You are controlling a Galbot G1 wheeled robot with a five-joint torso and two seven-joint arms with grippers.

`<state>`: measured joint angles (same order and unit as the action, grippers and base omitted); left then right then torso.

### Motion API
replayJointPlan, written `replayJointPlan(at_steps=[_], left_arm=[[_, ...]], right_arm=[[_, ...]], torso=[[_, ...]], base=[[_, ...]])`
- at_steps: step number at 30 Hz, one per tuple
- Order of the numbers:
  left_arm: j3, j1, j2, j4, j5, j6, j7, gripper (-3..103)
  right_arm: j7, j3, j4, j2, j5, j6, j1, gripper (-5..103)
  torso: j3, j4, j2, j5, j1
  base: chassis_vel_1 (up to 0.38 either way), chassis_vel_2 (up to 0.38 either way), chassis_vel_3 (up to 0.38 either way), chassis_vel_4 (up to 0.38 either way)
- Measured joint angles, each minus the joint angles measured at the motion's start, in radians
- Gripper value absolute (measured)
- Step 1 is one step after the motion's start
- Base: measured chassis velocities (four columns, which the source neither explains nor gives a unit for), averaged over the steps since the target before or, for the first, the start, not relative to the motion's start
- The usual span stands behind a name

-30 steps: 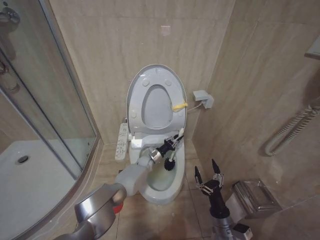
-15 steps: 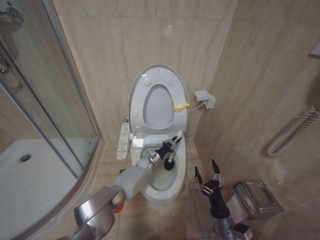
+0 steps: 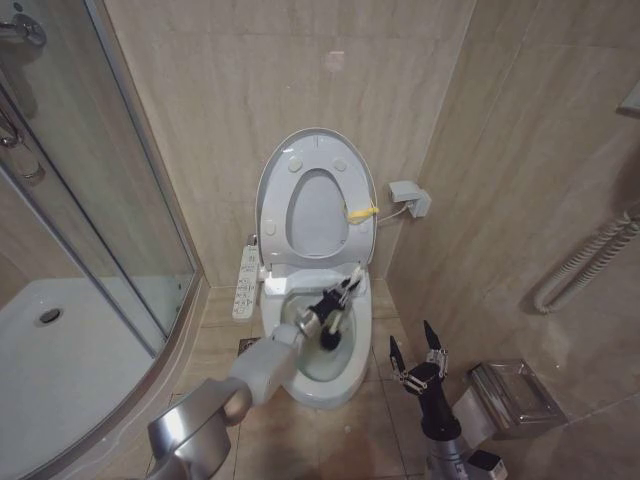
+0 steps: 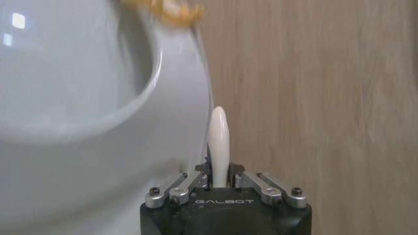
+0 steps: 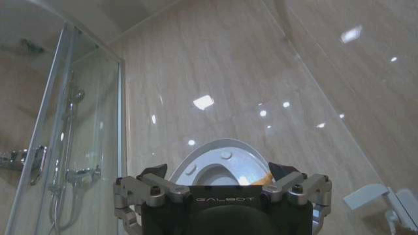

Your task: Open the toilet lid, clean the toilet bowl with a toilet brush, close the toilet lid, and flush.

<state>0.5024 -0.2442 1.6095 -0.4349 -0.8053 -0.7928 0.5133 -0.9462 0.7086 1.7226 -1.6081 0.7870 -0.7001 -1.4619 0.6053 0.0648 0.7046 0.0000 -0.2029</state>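
Toilet lid (image 3: 315, 190) up, my left end effector (image 3: 334, 312) clamps the toilet brush (image 3: 341, 307) in the toilet bowl (image 3: 325, 385) at frame centre; right end effector (image 3: 412, 360) wide, lower right; closing, flushing left.

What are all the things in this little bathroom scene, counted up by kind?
Robot grippers: 2, the left gripper holding the toilet brush in the toilet bowl, and the right gripper open beside it.
Toilet brushes: 1.
Toilet bowls: 1.
Raised toilet lid: 1.
Total: 5.
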Motion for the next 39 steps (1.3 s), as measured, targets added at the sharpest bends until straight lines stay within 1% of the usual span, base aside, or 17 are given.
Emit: replayJointPlan(at_steps=[4, 6, 8, 9, 10, 13, 15, 18, 20, 21, 22, 23, 25, 28, 30, 33, 39], left_arm=[[-0.001, 0.005, -0.001, 0.031, 0.002, 0.0, 0.012, 19], [-0.002, -0.017, -0.001, 0.05, 0.015, 0.003, 0.015, 19], [0.0, -0.03, -0.003, 0.05, 0.019, 0.003, 0.017, 19], [0.002, -0.037, -0.009, 0.045, 0.021, 0.003, 0.018, 19], [0.005, -0.04, -0.024, 0.034, 0.02, 0.002, 0.022, 19], [0.014, -0.035, -0.045, 0.013, 0.006, 0.0, 0.03, 19], [0.035, -0.009, -0.086, -0.027, -0.033, -0.001, 0.05, 19], [0.044, 0.002, -0.103, -0.046, -0.052, -0.001, 0.062, 19], [0.047, 0.01, -0.117, -0.065, -0.082, 0.0, 0.101, 19], [0.047, 0.011, -0.117, -0.065, -0.085, 0.0, 0.118, 19], [0.047, 0.011, -0.117, -0.065, -0.085, 0.0, 0.118, 19], [0.046, 0.011, -0.116, -0.053, -0.083, 0.0, 0.135, 19], [0.047, 0.002, -0.115, -0.029, -0.071, 0.001, 0.143, 19], [0.051, -0.015, -0.11, 0.007, -0.05, 0.009, 0.141, 19], [0.056, -0.024, -0.105, 0.026, -0.03, 0.015, 0.129, 19], [0.06, -0.02, -0.093, 0.022, -0.028, 0.018, 0.12, 19], [0.071, 0.009, -0.066, -0.021, -0.054, 0.016, 0.118, 19]], right_arm=[[-0.001, 0.0, 0.004, 0.0, 0.0, 0.0, -0.002, 100], [-0.002, 0.003, 0.005, 0.0, 0.0, 0.0, -0.004, 100], [-0.003, 0.005, 0.005, 0.0, 0.0, -0.001, -0.005, 100], [-0.004, 0.007, 0.005, 0.0, 0.0, -0.001, -0.005, 100], [-0.004, 0.007, 0.005, 0.0, 0.0, -0.001, -0.005, 100], [-0.004, 0.006, 0.005, 0.0, -0.002, -0.001, -0.003, 100], [-0.004, -0.002, 0.004, 0.0, -0.011, -0.001, 0.001, 100], [-0.004, -0.006, 0.004, 0.0, -0.013, -0.001, 0.002, 100], [-0.004, -0.006, 0.001, 0.0, -0.013, -0.001, 0.004, 100], [-0.004, -0.005, -0.002, 0.0, -0.013, -0.001, 0.005, 100], [-0.004, -0.005, -0.002, 0.0, -0.013, -0.001, 0.005, 100], [-0.004, -0.003, -0.005, 0.0, -0.012, -0.001, 0.005, 100], [-0.004, -0.003, -0.008, 0.0, -0.01, -0.002, 0.005, 100], [-0.005, -0.004, -0.011, 0.0, -0.008, -0.002, 0.005, 100], [-0.006, -0.005, -0.013, 0.0, -0.006, -0.002, 0.007, 100], [-0.006, -0.006, -0.014, 0.0, -0.003, -0.002, 0.009, 100], [-0.006, -0.009, -0.019, 0.0, -0.002, -0.002, 0.011, 100]], torso=[[0.0, -0.0008, 0.0, 0.0001, 0.0], [0.0, -0.0012, 0.0, 0.0002, 0.0], [0.0, -0.001, 0.0, 0.0, 0.0], [0.0, -0.0004, 0.0, -0.0003, 0.0], [0.0, -0.0004, 0.0, -0.0001, 0.0], [0.0, -0.0009, 0.0, 0.0, 0.0], [0.0, -0.0009, 0.0, 0.0001, 0.0], [0.0, -0.0009, 0.0, 0.0001, 0.0], [0.0, -0.001, 0.0, 0.0, 0.0], [0.0, -0.0008, 0.0, 0.0, 0.0], [0.0, -0.0008, 0.0, 0.0, 0.0], [0.0, -0.0001, 0.0, -0.0001, 0.0], [0.0, -0.0005, 0.0, 0.0001, 0.0], [0.0, -0.0009, 0.0, -0.0001, 0.0], [0.0, -0.0014, 0.0, 0.0, 0.0], [0.0, -0.0012, 0.0, 0.0, 0.0], [0.0, -0.0006, 0.0, 0.0002, 0.0]], base=[[0.0, 0.0, 0.0, 0.0], [0.0, 0.0, 0.0, 0.0], [0.0, 0.0, 0.0, 0.0], [0.0, 0.0, 0.0, 0.0], [0.0, 0.0, 0.0, 0.0], [0.0, 0.0, 0.0, 0.0], [0.0, 0.0, 0.0, 0.0], [0.0, 0.0, 0.0, 0.0], [0.0, 0.0, 0.0, 0.0], [0.0, 0.0, 0.0, 0.0], [0.0, 0.0, 0.0, 0.0], [0.0, 0.0, 0.0, 0.0], [0.0, 0.0, 0.0, 0.0], [0.0, 0.0, 0.0, 0.0], [0.0, 0.0, 0.0, 0.0], [0.0, 0.0, 0.0, 0.0], [0.0, 0.0, 0.0, 0.0]])
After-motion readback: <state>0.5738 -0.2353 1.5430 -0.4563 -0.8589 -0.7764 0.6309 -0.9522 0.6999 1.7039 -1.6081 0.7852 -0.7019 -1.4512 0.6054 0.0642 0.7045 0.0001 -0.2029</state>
